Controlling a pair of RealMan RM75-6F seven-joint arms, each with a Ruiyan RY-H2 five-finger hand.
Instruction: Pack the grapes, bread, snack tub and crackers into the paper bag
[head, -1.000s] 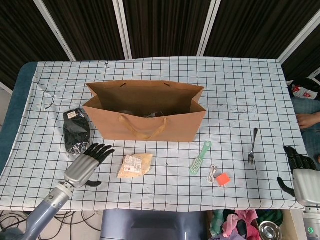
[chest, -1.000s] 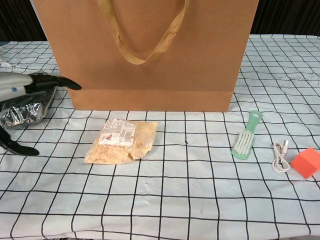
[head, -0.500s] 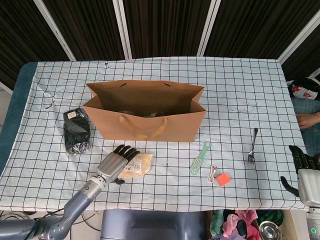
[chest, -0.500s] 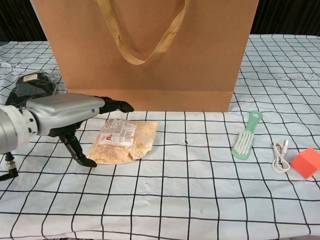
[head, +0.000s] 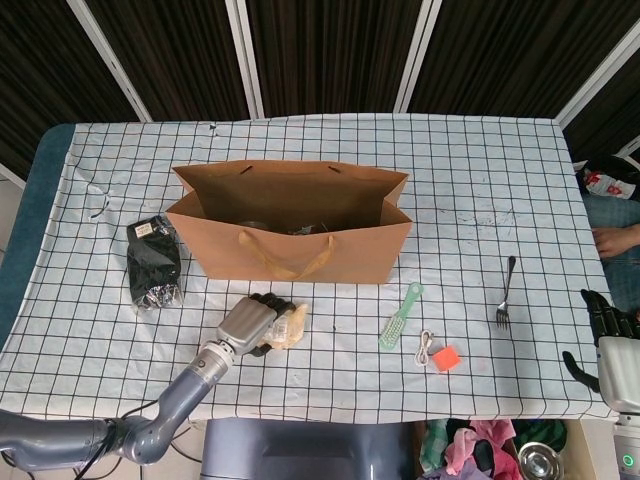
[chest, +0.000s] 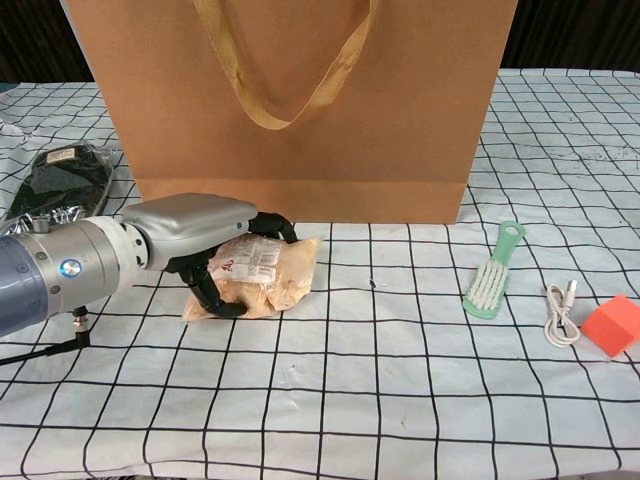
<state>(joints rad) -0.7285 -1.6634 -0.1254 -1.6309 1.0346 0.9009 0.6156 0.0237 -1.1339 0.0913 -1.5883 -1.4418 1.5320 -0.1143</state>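
Your left hand (chest: 205, 255) has its fingers curled over and under the bread packet (chest: 262, 275), which lies on the checked table (head: 480, 190) just at 6 o'clock of the paper bag (head: 300, 225); the grasp looks made but the packet is not yet lifted clear. In my judgement the step in hand is the bread. The next move calls for a straight lift above the bag's near rim, then travel toward 12 o'clock and release over the open mouth. The rope handle (chest: 285, 75) hangs down the near face and could snag your fingers. The dark foil packet (head: 155, 262) sits at 9 o'clock of the bag, presumably still to pack. A green brush (chest: 493, 272), white cable (chest: 560, 315), orange block (chest: 612, 325) and fork (head: 506, 293) lie toward 4 o'clock. Your right hand (head: 608, 335) hovers by the table's 4 o'clock edge, fingers apart, holding nothing.
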